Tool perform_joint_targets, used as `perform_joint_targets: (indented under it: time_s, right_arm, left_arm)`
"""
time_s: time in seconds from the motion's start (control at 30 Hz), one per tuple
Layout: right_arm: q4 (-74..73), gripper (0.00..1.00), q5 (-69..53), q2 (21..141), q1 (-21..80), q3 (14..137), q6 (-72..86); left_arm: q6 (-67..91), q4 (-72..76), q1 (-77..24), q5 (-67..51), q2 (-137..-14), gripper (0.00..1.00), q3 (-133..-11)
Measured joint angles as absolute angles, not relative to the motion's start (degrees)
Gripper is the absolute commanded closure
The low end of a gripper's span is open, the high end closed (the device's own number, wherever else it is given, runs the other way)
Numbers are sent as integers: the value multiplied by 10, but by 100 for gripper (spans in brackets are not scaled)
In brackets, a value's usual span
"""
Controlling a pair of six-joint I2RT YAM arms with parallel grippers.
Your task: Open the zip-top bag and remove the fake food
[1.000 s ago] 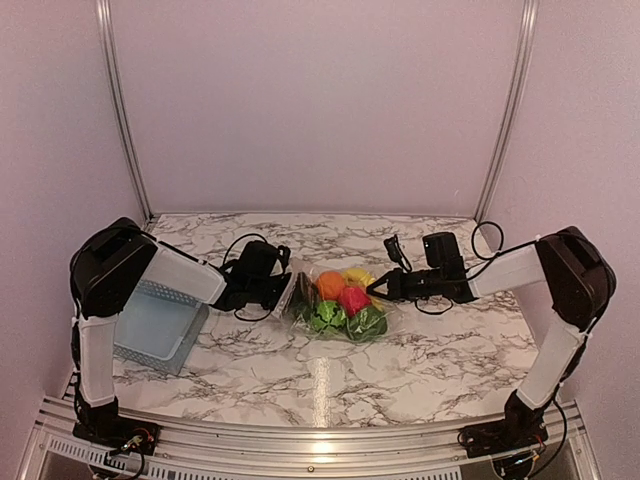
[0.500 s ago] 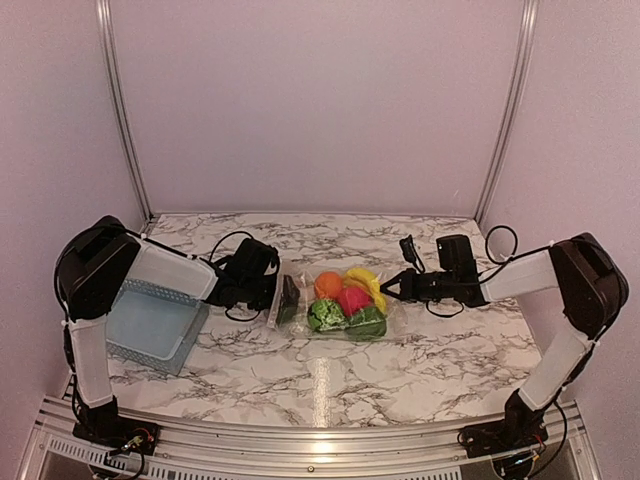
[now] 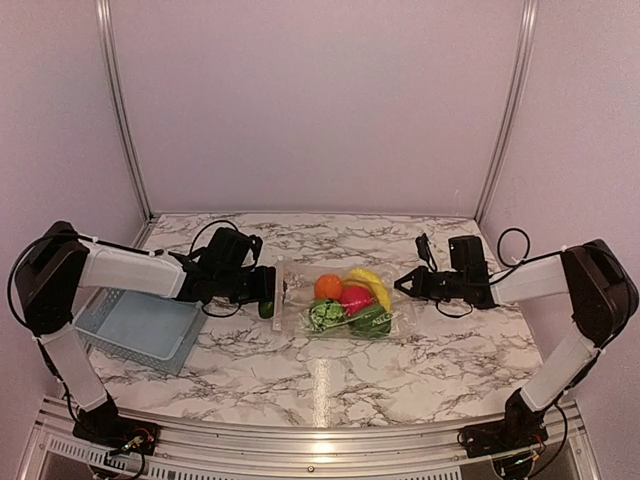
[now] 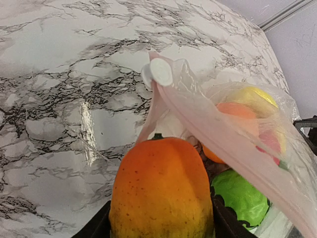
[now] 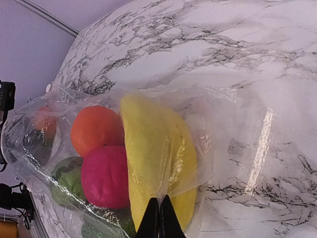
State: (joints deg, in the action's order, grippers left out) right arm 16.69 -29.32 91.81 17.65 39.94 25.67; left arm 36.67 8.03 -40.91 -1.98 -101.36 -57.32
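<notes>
Two pincers, both gripping: my left pincer [image 3: 262, 297] is closed part-way around an orange-and-yellow toy fruit [image 4: 161, 188]; a second ago it sat at the mouth of the zip-top bag [image 5: 233, 124], and since then I have drawn it back toward the basket [image 3: 145, 330] with the fruit in its hold; the fruit now sits just outside the opened zip strip [image 4: 198, 116]; my right pincer [image 3: 403, 284] is pinched fully together on the film at the bag's far end and has tugged the bag slightly rightward, stretching it along the bench [image 3: 330, 375]; by my reading one piece is out; the banana [image 5: 153, 153], orange ball [image 5: 96, 130], red fruit [image 5: 105, 176] and a green vegetable [image 4: 240, 196] remain inside, mid-bench; I would set this fruit down before reaching in again
</notes>
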Motion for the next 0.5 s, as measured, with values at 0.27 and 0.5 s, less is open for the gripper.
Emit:
perform_joint_targets:
  time_s: [0.27, 0.5]
  right_arm:
    - [169, 100, -280, 917, 171, 391, 264]
    - [175, 100, -279, 917, 170, 390, 268]
  left_arm:
    - [357, 44, -407, -26, -889, 59, -510]
    - [355, -26, -394, 10, -762, 58, -463]
